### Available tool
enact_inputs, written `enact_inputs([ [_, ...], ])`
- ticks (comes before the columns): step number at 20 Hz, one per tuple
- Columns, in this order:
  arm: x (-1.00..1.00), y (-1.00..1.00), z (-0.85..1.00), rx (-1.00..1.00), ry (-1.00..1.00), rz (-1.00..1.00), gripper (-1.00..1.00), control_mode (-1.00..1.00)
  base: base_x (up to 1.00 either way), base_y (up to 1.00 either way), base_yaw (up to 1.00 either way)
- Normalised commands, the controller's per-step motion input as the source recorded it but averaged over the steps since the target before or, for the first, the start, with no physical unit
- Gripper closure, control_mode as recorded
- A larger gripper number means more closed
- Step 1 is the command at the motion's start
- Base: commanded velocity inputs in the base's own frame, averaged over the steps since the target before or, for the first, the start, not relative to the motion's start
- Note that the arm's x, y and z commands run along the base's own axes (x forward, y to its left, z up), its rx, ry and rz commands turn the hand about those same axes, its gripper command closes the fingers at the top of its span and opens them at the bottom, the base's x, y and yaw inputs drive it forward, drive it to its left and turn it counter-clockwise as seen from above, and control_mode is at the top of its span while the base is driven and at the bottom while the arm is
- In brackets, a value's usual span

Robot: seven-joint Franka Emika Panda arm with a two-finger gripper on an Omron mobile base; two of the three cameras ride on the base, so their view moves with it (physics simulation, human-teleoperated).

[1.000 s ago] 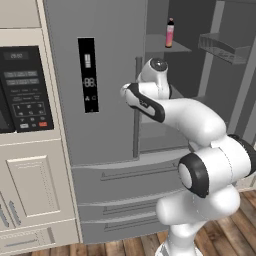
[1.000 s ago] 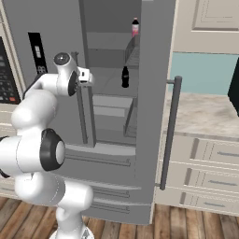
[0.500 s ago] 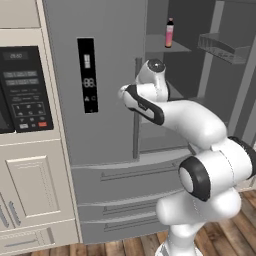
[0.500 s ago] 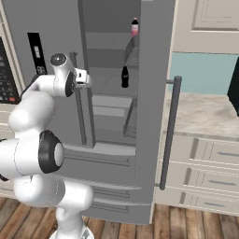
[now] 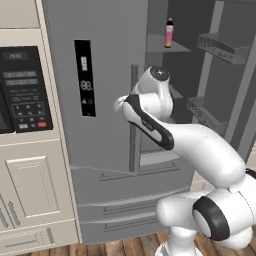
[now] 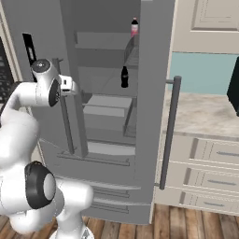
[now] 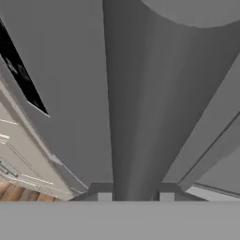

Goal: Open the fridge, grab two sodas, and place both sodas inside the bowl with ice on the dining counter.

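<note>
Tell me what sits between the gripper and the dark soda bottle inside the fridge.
Right base view: the gripper is shut on the left door's handle; the door's edge and bare shelf space separate it from the dark soda.

The arm (image 5: pixel 200 150) is glossy white, made of thick rounded segments. Each joint has a dark grey or black ring, and a black curved band runs along one link. A big round joint cap (image 6: pixel 39 186) is white inside a black ring. The wrist (image 6: pixel 46 84) ends in a grey disc.
</note>
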Motion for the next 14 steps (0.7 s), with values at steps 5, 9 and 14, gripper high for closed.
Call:
enact_inputs([
  [5,-1.0,0.7,-0.18,0.0,0.0,0.13,1.0,-1.0,0.0,0.0,0.0],
  [9,-1.0,0.85,-0.31,0.0,0.0,0.1,1.0,-1.0,0.0,0.0,0.0],
  [14,-0.99,0.6,-0.13,0.0,-0.02,0.03,-1.0,-1.0,0.0,0.0,0.0],
])
